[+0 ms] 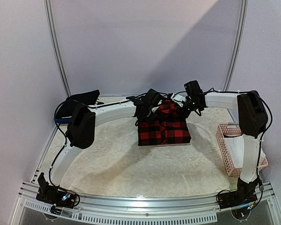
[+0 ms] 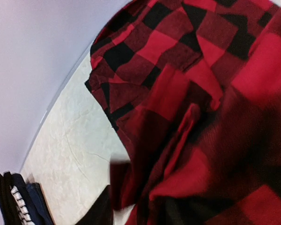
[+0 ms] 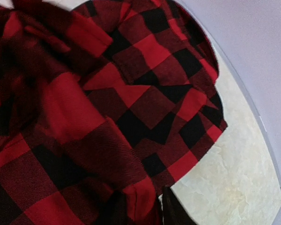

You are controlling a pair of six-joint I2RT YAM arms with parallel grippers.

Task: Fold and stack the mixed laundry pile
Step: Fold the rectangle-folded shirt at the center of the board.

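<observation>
End effectors of both arms meet at the far edge of the plaid shirt (image 1: 164,127), the left end effector (image 1: 143,115) at the upper left corner of the garment and the right end effector (image 1: 184,110) at its upper right. The cloth is thus addressed symmetrically across its width, an arrangement suited to drawing a fold evenly. Both end effectors are partly parted, though both wrist views are filled by red-and-black cloth at very close range, with no clear sight of the jaws. The shirt lies as a roughly square bundle at the centre of the surface (image 1: 131,164). Its upper middle is bunched up between the two arms, which suggests that folding is under way rather than complete. A stack of dark clothes (image 1: 84,98) sits at the upper left of the overhead view, well apart from the shirt, probably as the place for finished items. A pink basket (image 1: 223,136) stands at the right edge of that view, holding something pale.
</observation>
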